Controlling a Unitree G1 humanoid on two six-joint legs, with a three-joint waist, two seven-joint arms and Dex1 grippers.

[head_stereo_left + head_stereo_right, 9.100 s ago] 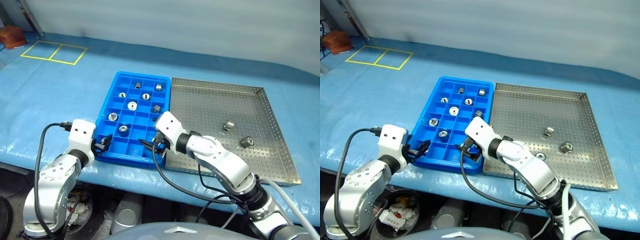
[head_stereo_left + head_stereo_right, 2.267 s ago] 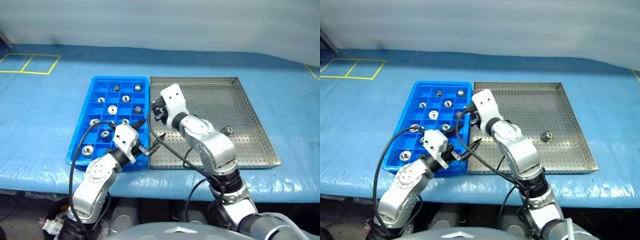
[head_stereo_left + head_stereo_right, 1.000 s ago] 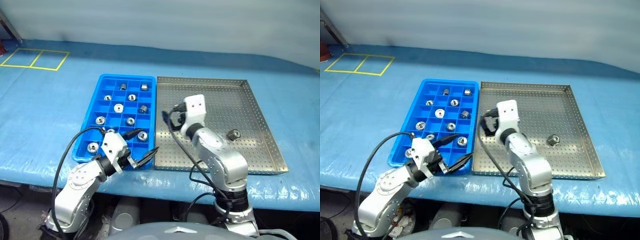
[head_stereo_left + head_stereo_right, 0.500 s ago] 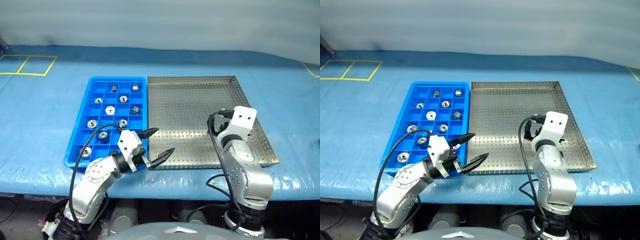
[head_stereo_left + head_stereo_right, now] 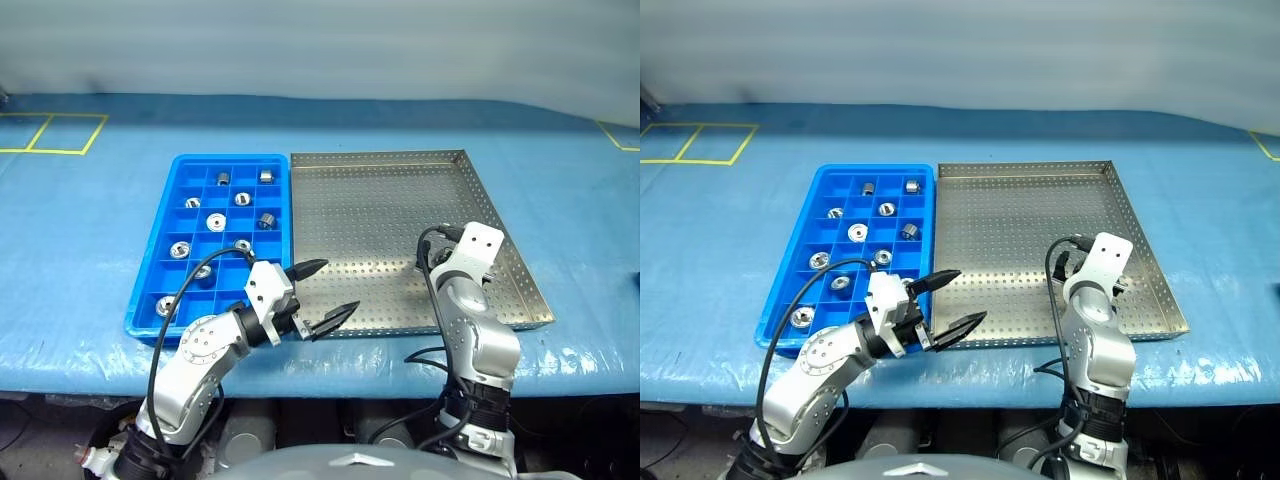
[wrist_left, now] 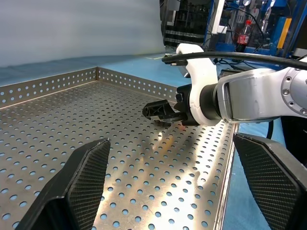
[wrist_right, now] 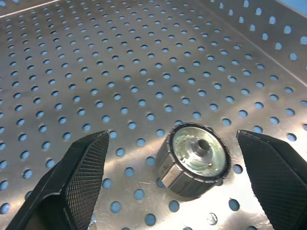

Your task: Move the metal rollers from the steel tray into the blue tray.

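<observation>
Right wrist view shows one small shiny metal roller [image 7: 194, 158], a short ribbed cylinder with a central hole, lying on the perforated floor of the large silver steel tray [image 7: 120, 72]. It sits between the two black fingers of the right gripper [image 7: 175, 184], closer to one finger than the other and touching neither; the fingers stand wide apart.

From the head views, the right gripper [image 5: 443, 262] hangs over the near right part of the steel tray [image 5: 380, 210], close to its right rim. The left gripper [image 5: 322, 293] reaches level over the tray's near left corner, its black fingers [image 5: 305, 268] spread wide with nothing between them. Left wrist view looks across the tray floor at the right gripper [image 6: 163, 112], low over the metal.

The bright blue plastic tray [image 5: 150, 300] with square compartments lies just left of the steel tray, touching it, on the blue-covered surface [image 5: 90, 220]. Ten metal rollers [image 5: 213, 220] are visible in its compartments, singly.
</observation>
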